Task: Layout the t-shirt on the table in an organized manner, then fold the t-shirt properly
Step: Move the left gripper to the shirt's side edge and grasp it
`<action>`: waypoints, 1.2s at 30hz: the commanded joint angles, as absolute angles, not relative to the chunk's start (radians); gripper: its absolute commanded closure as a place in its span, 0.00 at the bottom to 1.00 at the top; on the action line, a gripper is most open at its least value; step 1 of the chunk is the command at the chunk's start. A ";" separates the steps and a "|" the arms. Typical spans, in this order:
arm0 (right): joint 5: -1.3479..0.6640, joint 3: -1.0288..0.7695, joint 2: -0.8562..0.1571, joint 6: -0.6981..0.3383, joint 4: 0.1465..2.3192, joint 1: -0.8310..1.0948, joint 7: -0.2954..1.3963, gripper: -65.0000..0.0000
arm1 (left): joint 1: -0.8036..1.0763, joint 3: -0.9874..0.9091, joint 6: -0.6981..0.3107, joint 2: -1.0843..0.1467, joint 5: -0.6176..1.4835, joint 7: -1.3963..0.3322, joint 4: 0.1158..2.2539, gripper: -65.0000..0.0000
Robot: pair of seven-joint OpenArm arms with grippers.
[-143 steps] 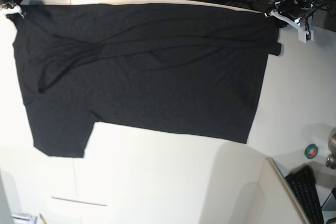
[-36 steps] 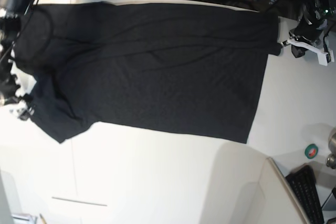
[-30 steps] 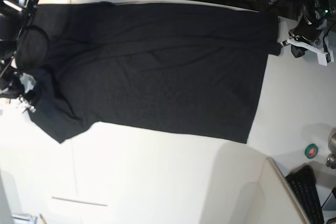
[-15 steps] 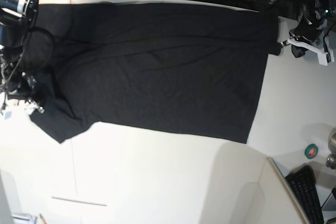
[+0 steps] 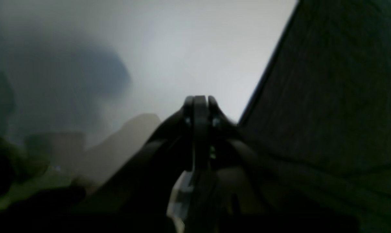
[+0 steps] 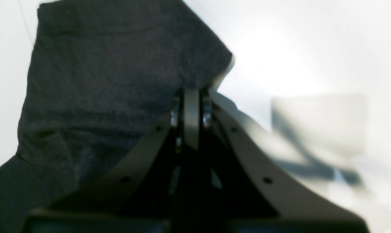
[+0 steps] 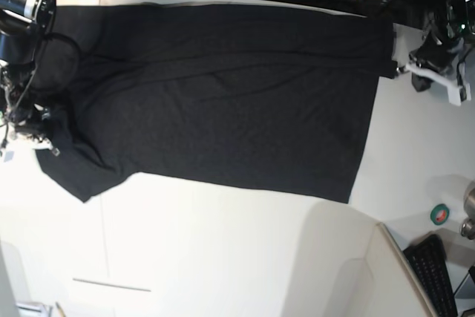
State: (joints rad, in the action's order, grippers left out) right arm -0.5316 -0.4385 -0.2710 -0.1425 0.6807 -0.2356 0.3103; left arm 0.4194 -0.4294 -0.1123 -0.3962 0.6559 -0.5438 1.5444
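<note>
Two arms are working at opposite ends of the t-shirt point(image 7: 215, 94), which is lying spread across the upper half of the base view on the table point(image 7: 223, 257). It is showing only plain black cloth, with long soft creases running from side to side. Its far edge is lying along the table's top edge, and its lower edge is slanting down toward the right of the frame. At the lower left of the shirt a sleeve is sticking out as a point toward the bare tabletop.

At the left edge of the base view the right gripper point(image 7: 46, 133) is sitting right at the sleeve's edge. In its wrist view the right gripper point(image 6: 191, 97) is showing its jaws pressed together, with the tips meeting the edge of the dark sleeve point(image 6: 117, 81). Whether any cloth is pinched between them I cannot tell, since the tips are blurred. White tabletop is filling the right side of that view.

At the upper right of the base view the left gripper point(image 7: 408, 68) is sitting just beside the shirt's right-hand edge. In its wrist view the left gripper point(image 5: 199, 100) is showing jaws together, with dark cloth point(image 5: 328, 97) filling the right of the frame and bunching around the fingers lower down. That picture is too dim and soft to show whether cloth is caught.

At the lower right of the base view a green roll of tape point(image 7: 440, 214) and a black keyboard point(image 7: 438, 272) are lying off to the side.
</note>
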 commanded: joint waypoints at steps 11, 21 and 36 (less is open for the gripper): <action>-0.527 -0.435 -0.257 -0.148 1.012 -0.130 0.311 1.00 | -0.101 -0.255 -0.116 -0.427 0.659 -0.745 1.245 0.09; -0.527 -0.433 -0.259 -0.148 1.164 -0.061 0.312 1.00 | -0.346 0.044 -0.116 -0.383 0.659 -0.639 0.823 0.16; -0.527 -0.433 -0.259 -0.148 1.165 -0.058 0.312 1.00 | -0.366 0.088 -0.116 -0.348 0.659 -0.636 0.766 1.00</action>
State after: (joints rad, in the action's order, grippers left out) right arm -0.5201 -0.4297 -0.2409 -0.1417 1.1446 -0.0402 0.3363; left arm -0.3557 0.0887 -0.1101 -0.3405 0.6594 -0.6205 0.7567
